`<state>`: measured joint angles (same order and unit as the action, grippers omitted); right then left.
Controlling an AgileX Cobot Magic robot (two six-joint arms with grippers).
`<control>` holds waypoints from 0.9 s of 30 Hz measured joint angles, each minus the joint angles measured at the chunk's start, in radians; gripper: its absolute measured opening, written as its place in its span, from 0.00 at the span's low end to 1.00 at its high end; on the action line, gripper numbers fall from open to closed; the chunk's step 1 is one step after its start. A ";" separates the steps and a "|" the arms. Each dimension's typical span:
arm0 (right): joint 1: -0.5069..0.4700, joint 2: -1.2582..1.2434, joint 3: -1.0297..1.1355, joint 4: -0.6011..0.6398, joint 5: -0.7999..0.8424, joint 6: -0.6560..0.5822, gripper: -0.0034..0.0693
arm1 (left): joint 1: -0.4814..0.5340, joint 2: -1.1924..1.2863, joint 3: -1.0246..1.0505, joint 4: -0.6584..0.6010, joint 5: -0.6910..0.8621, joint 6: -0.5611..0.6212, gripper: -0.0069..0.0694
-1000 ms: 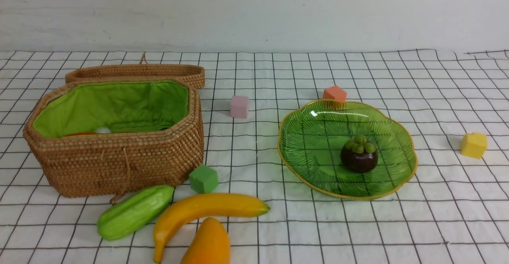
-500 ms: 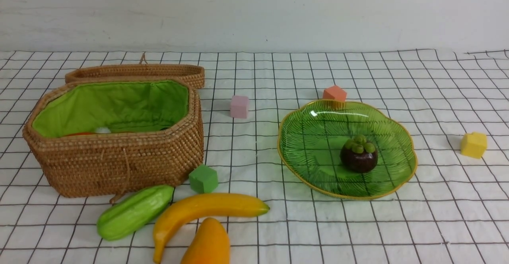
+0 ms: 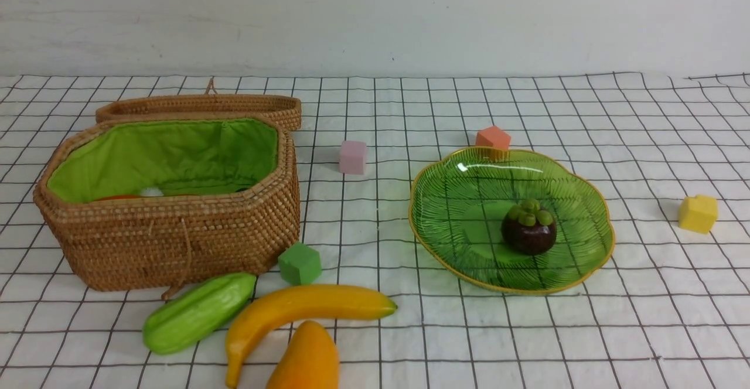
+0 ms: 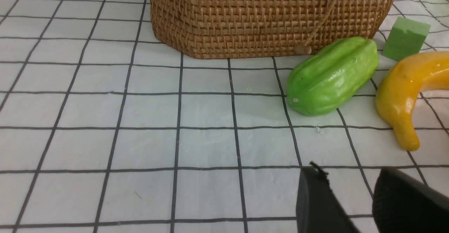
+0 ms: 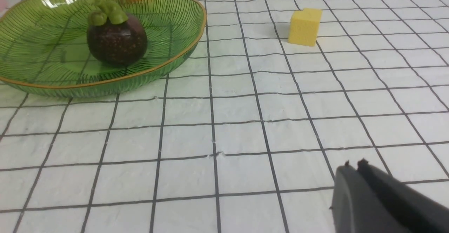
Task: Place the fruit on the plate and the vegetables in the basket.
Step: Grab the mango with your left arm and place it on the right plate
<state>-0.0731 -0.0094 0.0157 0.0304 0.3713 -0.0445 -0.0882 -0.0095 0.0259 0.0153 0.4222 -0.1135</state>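
Observation:
The mangosteen (image 3: pixel 528 229) sits in the green glass plate (image 3: pixel 463 190), also in the right wrist view (image 5: pixel 116 38). The banana (image 3: pixel 299 313), the mango (image 3: pixel 307 358) and the green gourd (image 3: pixel 196 313) lie on the cloth in front of the open wicker basket (image 3: pixel 176 242). Inside the basket, bits of orange and white (image 3: pixel 149 193) show above the rim. My left gripper (image 4: pixel 347 177) is open and empty, near the gourd (image 4: pixel 331 75) and the banana (image 4: pixel 407 92). My right gripper (image 5: pixel 354 164) is shut and empty, away from the plate (image 5: pixel 168 64). Neither arm shows in the front view.
The basket lid (image 3: pixel 199 106) lies open behind the basket. Foam cubes stand on the checked cloth: green (image 3: pixel 299 263) beside the basket, pink (image 3: pixel 353 157), orange (image 3: pixel 493 137) behind the plate, yellow (image 3: pixel 698 213) at the right.

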 joint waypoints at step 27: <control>0.000 0.000 0.000 0.001 0.000 0.000 0.14 | -0.001 0.133 -0.365 -0.238 -0.724 -0.090 0.40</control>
<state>-0.0731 -0.0094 0.0157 0.0312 0.3713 -0.0445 -0.0892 0.1232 -0.3391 -0.2230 -0.3018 -0.2033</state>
